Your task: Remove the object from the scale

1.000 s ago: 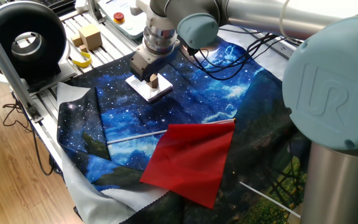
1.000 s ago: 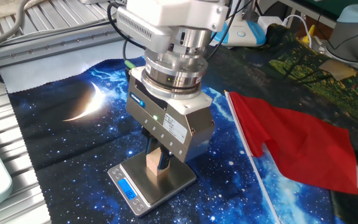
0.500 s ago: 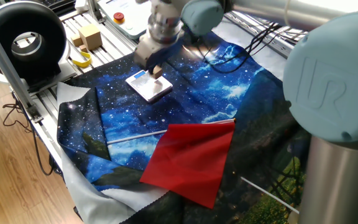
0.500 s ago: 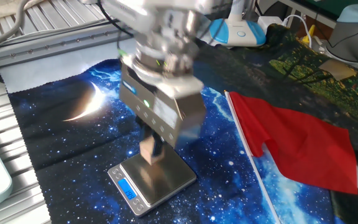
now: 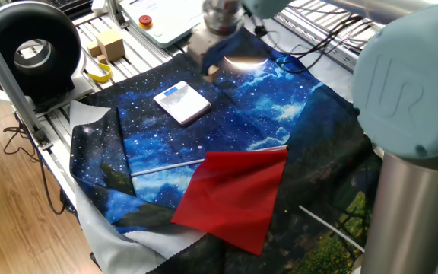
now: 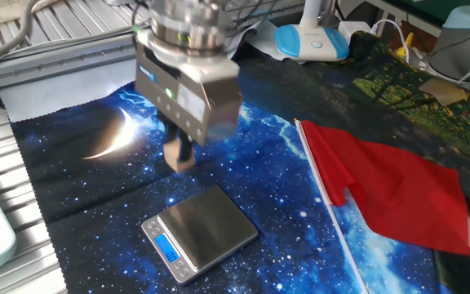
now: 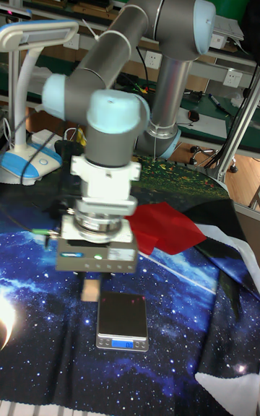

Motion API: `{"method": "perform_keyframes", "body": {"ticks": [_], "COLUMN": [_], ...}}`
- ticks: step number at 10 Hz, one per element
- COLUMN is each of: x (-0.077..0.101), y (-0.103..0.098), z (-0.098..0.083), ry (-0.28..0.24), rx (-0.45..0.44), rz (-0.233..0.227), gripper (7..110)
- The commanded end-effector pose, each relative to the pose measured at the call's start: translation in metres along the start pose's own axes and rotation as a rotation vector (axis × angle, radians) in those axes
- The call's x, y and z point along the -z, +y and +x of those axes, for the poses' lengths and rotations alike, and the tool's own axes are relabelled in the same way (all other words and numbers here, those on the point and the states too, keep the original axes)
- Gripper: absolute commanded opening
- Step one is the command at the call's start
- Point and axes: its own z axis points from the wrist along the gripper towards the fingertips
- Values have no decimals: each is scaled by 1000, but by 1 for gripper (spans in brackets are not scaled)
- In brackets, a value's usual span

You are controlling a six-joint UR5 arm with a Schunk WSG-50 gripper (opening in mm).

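The scale (image 5: 182, 102) lies flat on the starry blue cloth with nothing on its plate, its blue display lit (image 6: 168, 247). My gripper (image 6: 180, 155) hangs in the air beside and above the scale (image 6: 206, 229), shut on the object (image 6: 178, 162), a tiny brown wooden cube between the fingertips. In one fixed view the gripper (image 5: 212, 70) and the object (image 5: 213, 74) are beyond the scale, towards the back. From the tall fixed view the object (image 7: 89, 291) hangs just left of the scale (image 7: 123, 317), under the gripper (image 7: 90, 286).
A red cloth (image 5: 234, 194) on a thin white rod (image 5: 166, 165) lies in front of the scale. On the metal rack at the back left sit a pale wooden block (image 5: 111, 43), a white panel with a red button (image 5: 154, 19) and a black round unit (image 5: 29, 49).
The gripper has lifted the cube off the scale plate and carried it up and sideways, away from the scale. The scale now lies bare.
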Motion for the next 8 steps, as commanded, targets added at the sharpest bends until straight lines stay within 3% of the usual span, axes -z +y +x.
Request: {"method": "perform_keyframes", "body": {"ticks": [1,5,8], "x": [-10,-27,-40], "y": [-28,-37,-31], "z": [15,16,17], "ry": [-29,-39,-57], "rx": [3,-4,-25], "rz": [-9,16,-23], "gripper": [7,7,7]}}
